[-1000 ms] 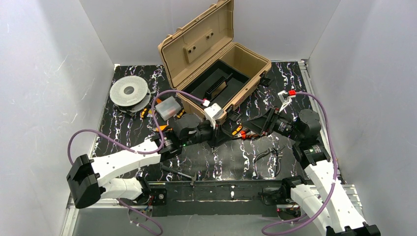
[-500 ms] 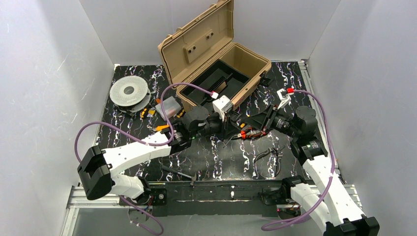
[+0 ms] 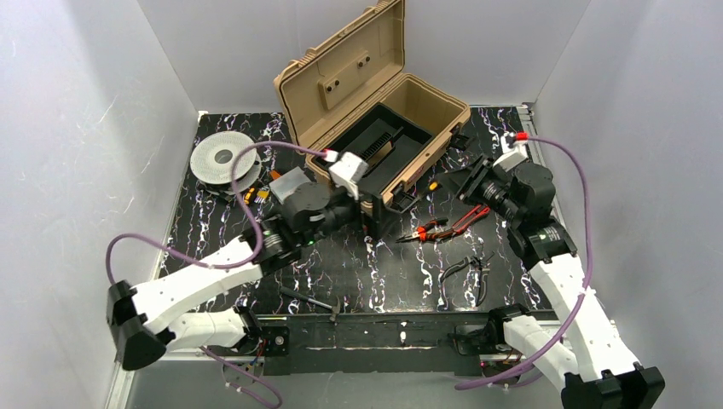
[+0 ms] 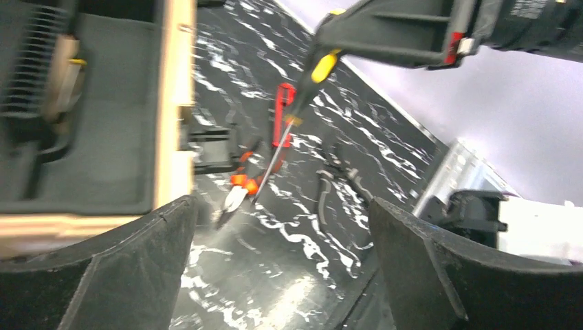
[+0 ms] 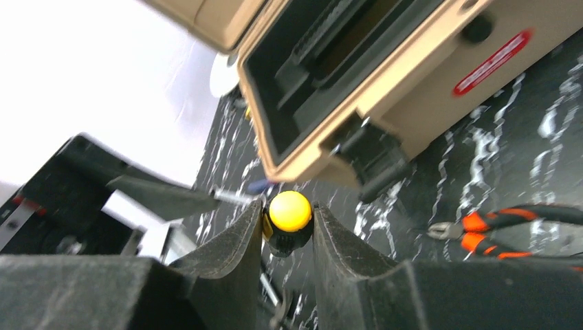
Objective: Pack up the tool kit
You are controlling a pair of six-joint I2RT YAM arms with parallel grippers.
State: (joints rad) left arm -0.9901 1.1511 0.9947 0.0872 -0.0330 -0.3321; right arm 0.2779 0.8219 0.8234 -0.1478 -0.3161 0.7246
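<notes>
The tan toolbox (image 3: 426, 102) stands open at the back with its lid up and a black tray (image 3: 375, 141) inside. My right gripper (image 5: 289, 210) is shut on the yellow-capped black handle of a screwdriver (image 5: 290, 212), held above the table right of the box, shaft towards the left arm. From the left wrist I see that screwdriver (image 4: 320, 72) in the right gripper (image 4: 399, 34). My left gripper (image 4: 280, 201) stands open and holds nothing, by the box's front corner (image 3: 373, 213). Red-handled pliers (image 3: 443, 228) lie on the table between the arms.
Black pliers (image 3: 465, 271) lie near the right arm's base. A grey round spool (image 3: 223, 158), a small clear box (image 3: 290, 183) and small orange-black tools (image 3: 256, 196) sit left of the toolbox. A dark metal tool (image 3: 311, 300) lies at the near edge. White walls enclose the table.
My left gripper opened and let go of the screwdriver, then drew back left toward the toolbox. My right gripper closed on the handle and pulled back to the right with it.
</notes>
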